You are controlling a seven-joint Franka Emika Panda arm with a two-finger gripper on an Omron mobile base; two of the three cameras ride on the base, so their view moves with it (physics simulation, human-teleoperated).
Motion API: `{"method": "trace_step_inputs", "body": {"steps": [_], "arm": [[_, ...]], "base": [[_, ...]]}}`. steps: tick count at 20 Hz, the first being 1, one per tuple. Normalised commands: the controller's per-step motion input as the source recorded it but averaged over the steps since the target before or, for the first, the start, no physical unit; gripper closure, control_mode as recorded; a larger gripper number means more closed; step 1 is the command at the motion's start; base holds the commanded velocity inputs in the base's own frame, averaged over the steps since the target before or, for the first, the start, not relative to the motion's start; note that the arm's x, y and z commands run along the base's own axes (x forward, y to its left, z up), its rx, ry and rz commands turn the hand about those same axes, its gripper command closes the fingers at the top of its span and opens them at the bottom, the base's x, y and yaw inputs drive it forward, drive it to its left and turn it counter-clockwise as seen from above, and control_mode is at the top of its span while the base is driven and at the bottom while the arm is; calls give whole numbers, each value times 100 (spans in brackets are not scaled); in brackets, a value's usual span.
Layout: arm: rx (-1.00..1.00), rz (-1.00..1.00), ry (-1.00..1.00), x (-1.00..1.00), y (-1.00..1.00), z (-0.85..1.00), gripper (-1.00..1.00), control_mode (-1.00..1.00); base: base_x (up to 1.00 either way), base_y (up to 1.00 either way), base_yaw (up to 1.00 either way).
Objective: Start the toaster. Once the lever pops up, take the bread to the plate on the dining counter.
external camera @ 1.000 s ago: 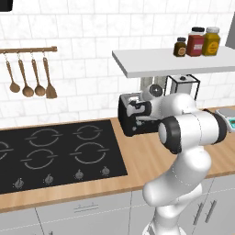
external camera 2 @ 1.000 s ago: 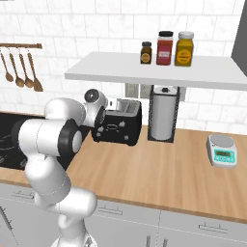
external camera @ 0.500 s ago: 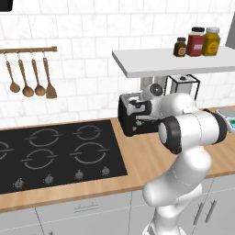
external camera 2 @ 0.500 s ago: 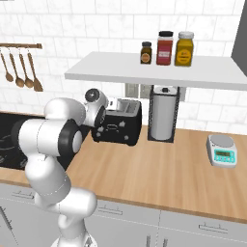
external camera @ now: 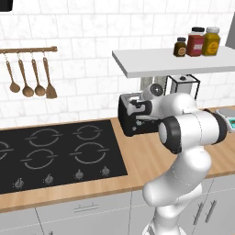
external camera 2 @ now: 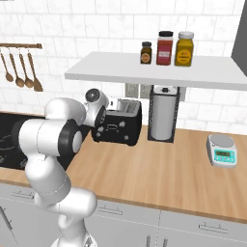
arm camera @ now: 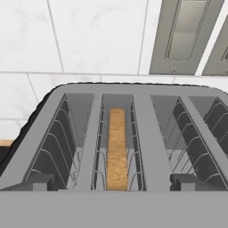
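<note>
Black toaster (external camera: 134,120) is our reference, sitting on the wood counter (external camera 2: 159,178) against the white tile wall. We see the bread (arm camera: 117,149) standing on edge deep in the toaster's second slot from the left, tan with darker edges, wire guides on both sides; its top edge sits well below the silvery slotted top. The other slots look bare as far as we can see.

Claw (arm camera: 113,182) is at the toaster's front side, looking forward at a slant over the slots. Its jaws are spread fully wide, with one dark fingertip (arm camera: 39,182) at the left slot's outer edge and the other at the third slot, nothing between them. We can't tell if the tips touch the toaster.

In the base views the white arm reaches the toaster from the hob (external camera: 55,153) side, and the wrist covers part of the toaster body.

Right of the toaster: paper towel roll (external camera 2: 163,113) in a dark frame, then a small kitchen scale (external camera 2: 222,151) further along. Above the toaster: white shelf (external camera 2: 154,72) with three jars (external camera 2: 165,48). Left of the toaster, beyond the hob: wooden utensils (external camera: 28,75) hanging on a wall rail.
</note>
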Motion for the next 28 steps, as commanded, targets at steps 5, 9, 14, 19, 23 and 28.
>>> {"method": "trace_step_inputs", "body": {"steps": [5,9,14,19,23,28], "arm": [[0,0,0,0,-11,0,-100,-100],[0,0,0,0,0,0,-100,-100],[0,0,0,0,0,0,-100,-100],[0,0,0,0,0,0,-100,-100],[0,0,0,0,0,0,-100,-100],[0,0,0,0,0,0,-100,-100]], "base": [[0,0,0],[0,0,0],[0,0,0],[0,0,0],[0,0,0],[0,0,0]]}}
